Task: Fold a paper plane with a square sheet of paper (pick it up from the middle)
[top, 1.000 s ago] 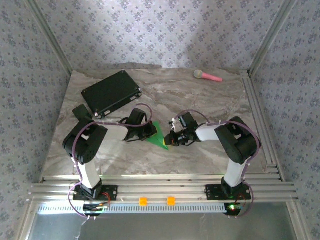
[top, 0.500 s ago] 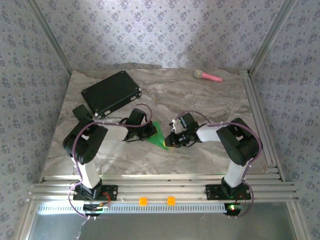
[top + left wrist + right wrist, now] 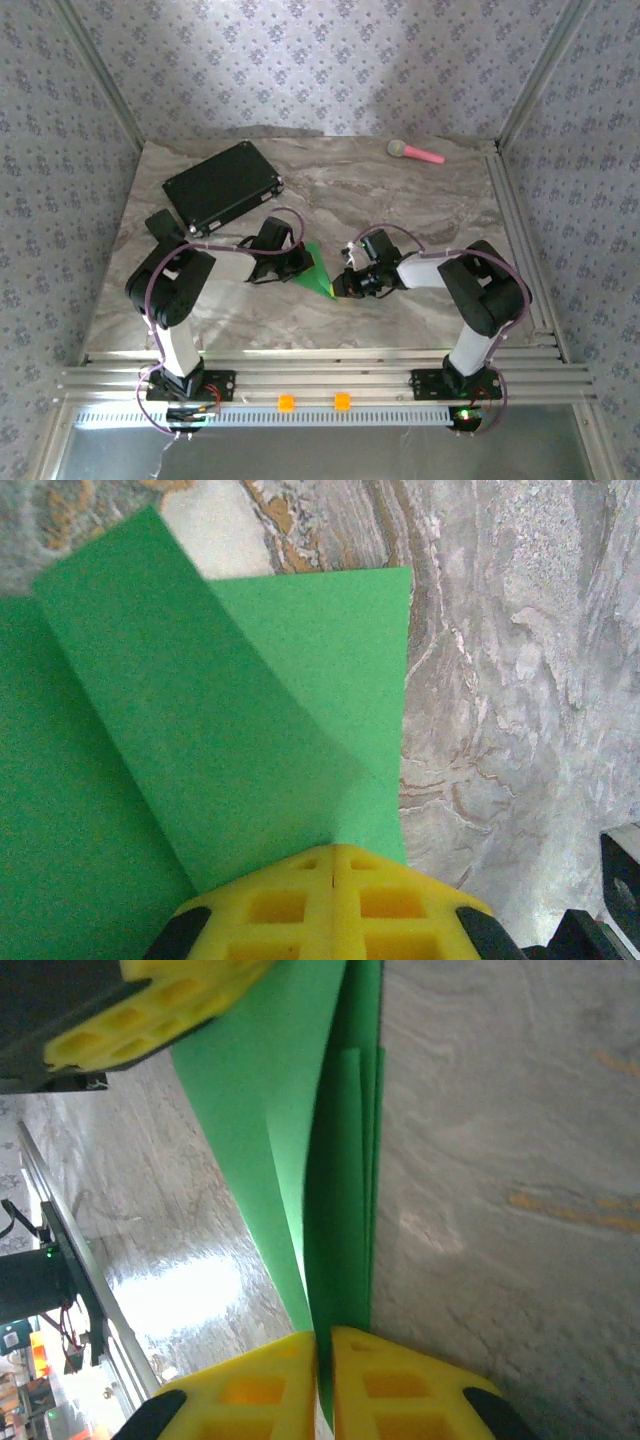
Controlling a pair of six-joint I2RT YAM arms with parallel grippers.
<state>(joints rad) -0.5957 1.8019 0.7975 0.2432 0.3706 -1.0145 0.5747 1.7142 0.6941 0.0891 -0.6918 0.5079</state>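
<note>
The left pincer (image 3: 332,865) is closed, its yellow pads meeting along a seam. A raised flap of the green paper (image 3: 230,730) runs in between them, so it seems to pinch that flap, though the contact itself is hidden. The right pincer (image 3: 322,1345) is slightly open around the paper's layered edge, which passes between its two yellow pads.

The paper lies partly folded near the middle of the bench (image 3: 420,200), between the two pincers, with one pointed corner toward the near edge. Both arms are bent sharply at the elbow. Their forearms are low and turned inward, so the wrists face each other across the paper.

The bench top is grey-brown marbled. A black case (image 3: 222,185) lies toward the far left corner. A pink-handled toy (image 3: 415,151) lies by the far edge, right of centre. Patterned wallpaper (image 3: 300,60) lines the walls, and metal rails (image 3: 330,372) run along the near edge.
</note>
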